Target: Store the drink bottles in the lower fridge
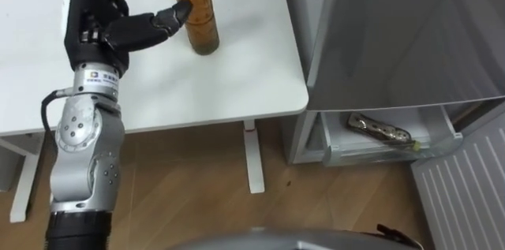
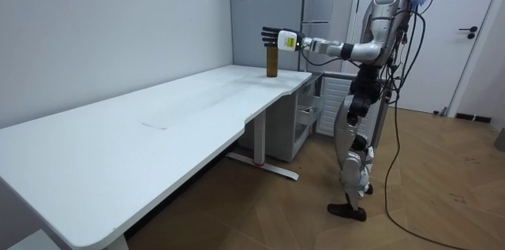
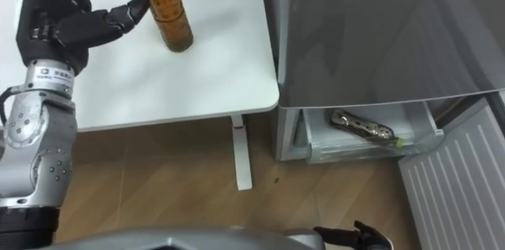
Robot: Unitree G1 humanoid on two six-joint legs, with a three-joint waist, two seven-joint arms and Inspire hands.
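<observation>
An amber drink bottle [image 1: 198, 12] with a green cap stands upright on the white table [image 1: 237, 76], near its right front corner. My left hand [image 1: 101, 23] is held up just left of the bottle, open, fingers straight and spread. Its thumb tip does not touch the bottle. The fingers are not round the bottle. In the room view I stand at the table's end with the left arm stretched out, the left hand [image 2: 273, 38] beside the bottle [image 2: 273, 64].
The grey fridge [image 1: 394, 29] stands right of the table. Its lower door [image 1: 465, 191] is swung open at the right. The lower drawer [image 1: 339, 154] holds a flat patterned packet [image 1: 380, 131]. A white table leg [image 1: 252, 155] stands on the wooden floor.
</observation>
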